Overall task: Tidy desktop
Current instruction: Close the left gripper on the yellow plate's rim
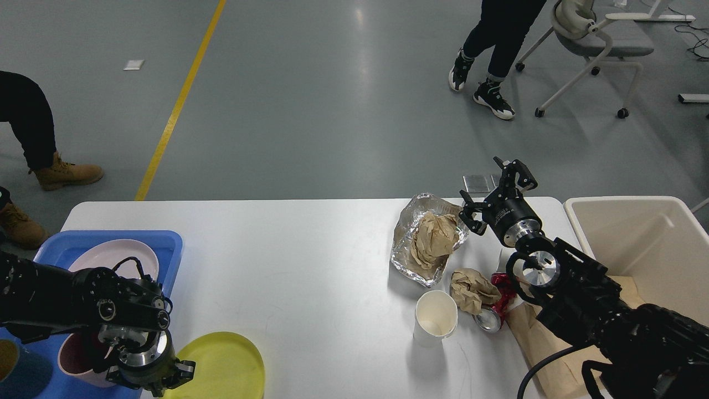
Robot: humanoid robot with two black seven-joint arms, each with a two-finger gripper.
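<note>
Near the left corner of the counter (310,260), my left fingers (166,379) hang low beside the yellow plate (221,366), end-on and dark, so I cannot tell whether they are parted or closed. Just left of them a pink cup (77,360) stands in the blue tray (166,244), with a pink plate (105,257) farther back in it. My guess is the step in hand is getting the yellow plate into that tray. To do it well I should take the plate by its rim on the tray side, lift it clear of the tray wall before moving left, and set it down without knocking the cup.

My right fingers (496,191) stand parted and empty at the far right, just beside the foil (404,252) holding crumpled brown paper (435,235). Nearer lie a paper cup (436,318), another paper wad (471,288) and a crushed red can (493,316). The cream bin (637,221) sits off the counter's right end.

Between the two clusters the counter's middle is bare, giving good room for both arms. The yellow plate runs past the bottom of my view, so I cannot see its near rim.
</note>
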